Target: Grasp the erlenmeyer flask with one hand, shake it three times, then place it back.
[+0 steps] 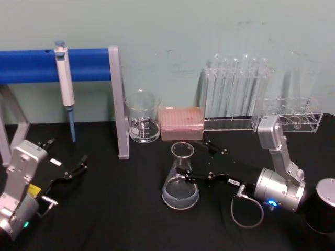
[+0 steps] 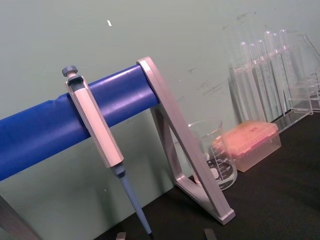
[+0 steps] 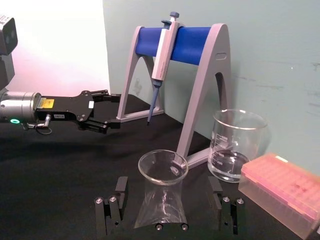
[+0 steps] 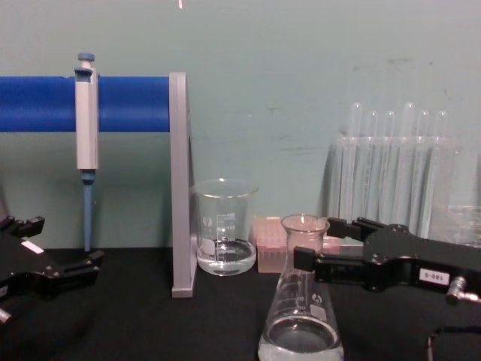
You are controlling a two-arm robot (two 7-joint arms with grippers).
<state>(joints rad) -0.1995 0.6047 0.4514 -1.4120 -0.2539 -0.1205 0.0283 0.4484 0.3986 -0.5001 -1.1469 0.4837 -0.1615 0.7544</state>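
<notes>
**Head view.**
- Flask [image 1: 180, 183]: it is standing upright on the black tabletop [image 1: 115, 214], front centre. A little clear liquid is lying in its wide base.
- Right end effector [image 1: 196, 161]: it is stretching in from the right at the height of the flask's neck. Its fingers are spreading apart, one passing on each side of the neck.
- Left end effector [image 1: 65, 156]: it is sitting low at the left, well apart from the flask. Its fingers are spreading and gripping nothing.
- Beaker [image 1: 142, 120], pink tip box [image 1: 181, 124] and clear test tube rack [image 1: 235, 97]: these are standing in a row by the back wall, behind the flask.
- Pipette [image 1: 64, 83]: it is hanging on the blue bar [image 1: 31, 65] of a grey stand [image 1: 118, 104], back left.

**Left wrist view.**
- The pipette [image 2: 95, 125] is hanging across the blue bar.
- The beaker [image 2: 212, 155] and tip box [image 2: 250, 142] are sitting beyond the stand's leg, with the test tube rack farther on.

**Right wrist view.**
- The flask [image 3: 161, 195] is sitting between the right end effector's two black fingers, with a gap showing on either side.
- Farther off, the left end effector [image 3: 111, 110] is showing with its fingers spread.

**Chest view.**
- The flask [image 4: 302, 308] is standing right of centre, in front of the tip box.
- The right end effector's near finger is crossing in front of the neck. Whether it is touching the glass cannot be told here.
- The left end effector [image 4: 60, 244] is lying at the lower left edge.
</notes>
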